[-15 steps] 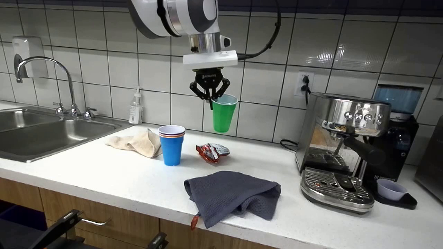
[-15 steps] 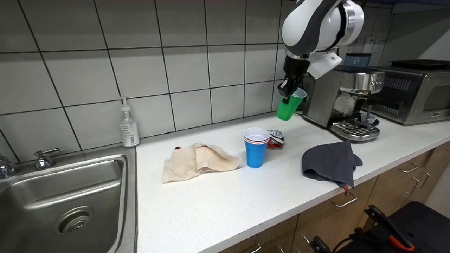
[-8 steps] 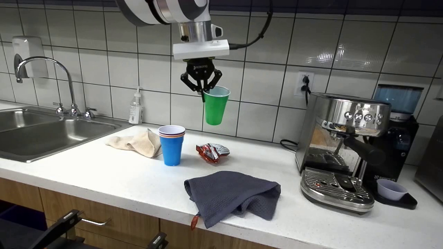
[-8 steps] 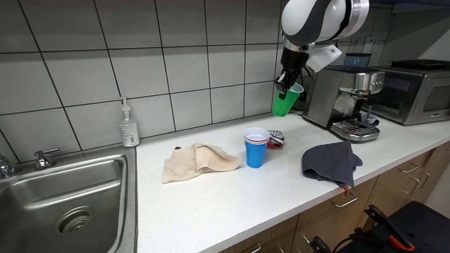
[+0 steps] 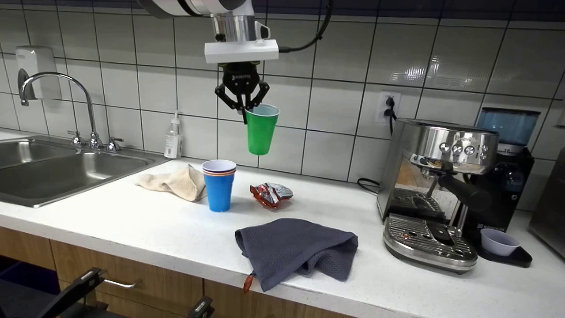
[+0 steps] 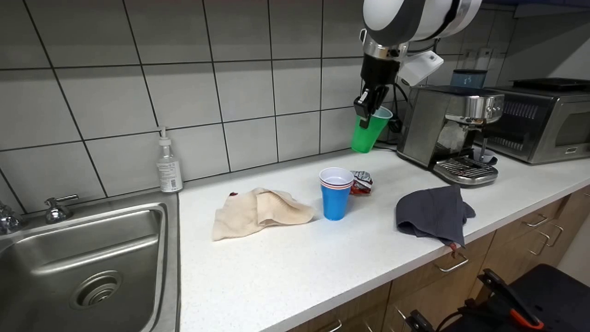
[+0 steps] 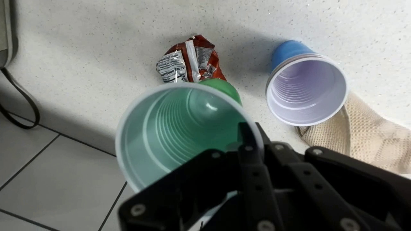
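Note:
My gripper is shut on the rim of a green plastic cup, one finger inside the cup and one outside. The cup hangs slightly tilted, well above the counter, in both exterior views. In the wrist view its pale open mouth fills much of the middle, with the fingers pinching its right edge. Below it lies a crumpled red and silver wrapper. A stack of cups, blue outermost with a pale lilac inside, stands upright beside the wrapper on the white counter.
A beige cloth lies by the cup stack, and a dark grey towel drapes near the front edge. An espresso machine stands at one end, a steel sink and soap bottle at the other. Tiled wall runs behind.
The arm has risen and shifted toward the sink side, carrying the green cup up and left in both exterior views. Wrapper, cup stack and cloths have stayed put.

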Tool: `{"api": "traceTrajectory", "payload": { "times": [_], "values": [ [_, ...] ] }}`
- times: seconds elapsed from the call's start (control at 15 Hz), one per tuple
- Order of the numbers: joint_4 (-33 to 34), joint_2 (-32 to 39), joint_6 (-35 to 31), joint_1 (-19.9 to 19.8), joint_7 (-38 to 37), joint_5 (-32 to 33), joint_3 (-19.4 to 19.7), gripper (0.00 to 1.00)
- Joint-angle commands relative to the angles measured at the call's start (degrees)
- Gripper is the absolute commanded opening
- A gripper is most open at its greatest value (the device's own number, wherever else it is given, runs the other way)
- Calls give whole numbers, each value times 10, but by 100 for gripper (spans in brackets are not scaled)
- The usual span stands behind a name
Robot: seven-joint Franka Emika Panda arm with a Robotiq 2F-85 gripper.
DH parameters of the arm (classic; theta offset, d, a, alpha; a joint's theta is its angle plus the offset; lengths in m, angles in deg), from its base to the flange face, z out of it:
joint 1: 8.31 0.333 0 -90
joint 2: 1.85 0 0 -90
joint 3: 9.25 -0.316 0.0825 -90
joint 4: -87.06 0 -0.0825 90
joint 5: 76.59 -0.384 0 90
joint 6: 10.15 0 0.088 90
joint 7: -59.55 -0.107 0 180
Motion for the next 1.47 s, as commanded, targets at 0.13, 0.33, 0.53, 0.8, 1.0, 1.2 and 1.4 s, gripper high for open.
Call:
{"api": "traceTrajectory", "payload": {
  "times": [0.13,0.33,0.53,0.8,1.0,1.2,1.4],
  "values": [
    [-7,-33,47,13,3,-5,-9,1],
    [-7,-36,56,20,1,-7,-11,1],
    [-8,-38,58,25,-2,-8,-15,1],
    [-16,-38,46,28,-11,3,-22,1],
    [-27,-39,32,33,-12,-5,-25,1],
    [-37,-39,22,37,-10,-10,-28,1],
    [-48,-40,6,42,-9,-11,-31,1]
  ]
}}
